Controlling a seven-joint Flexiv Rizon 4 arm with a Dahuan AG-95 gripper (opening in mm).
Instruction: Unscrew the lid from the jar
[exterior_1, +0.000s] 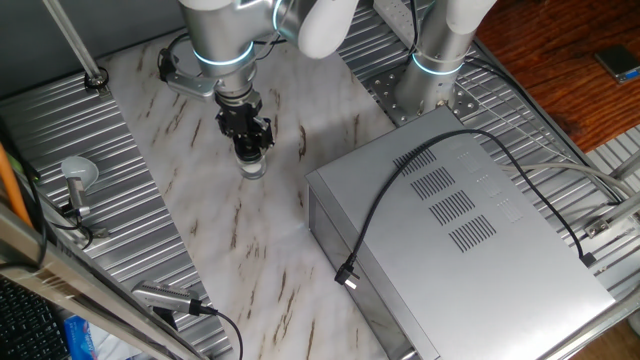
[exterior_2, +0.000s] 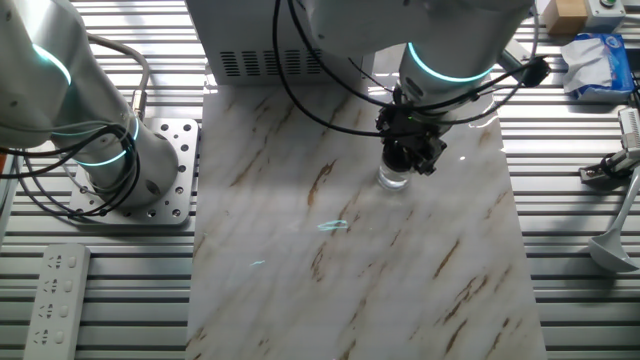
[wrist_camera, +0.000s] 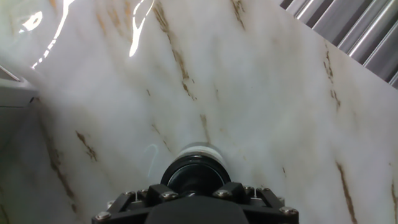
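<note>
The tiny clear jar (exterior_1: 253, 167) stands upright on the marble slab (exterior_1: 230, 250), left of the big metal box. In the other fixed view the jar (exterior_2: 392, 181) shows just below the black fingers. My gripper (exterior_1: 246, 140) comes straight down onto its top, and the jaws sit close on both sides of the dark round lid (wrist_camera: 194, 173). In the hand view the lid fills the space between the fingertips, with the jar's pale rim (wrist_camera: 198, 149) showing beyond it. The gripper (wrist_camera: 196, 190) appears shut on the lid.
A large grey metal box (exterior_1: 460, 210) with a black cable (exterior_1: 400, 190) across it lies to the right of the jar. A grey ladle with a round bowl lies at the left edge. A second arm's base (exterior_2: 130, 170) and a power strip (exterior_2: 55, 295) sit beside the slab.
</note>
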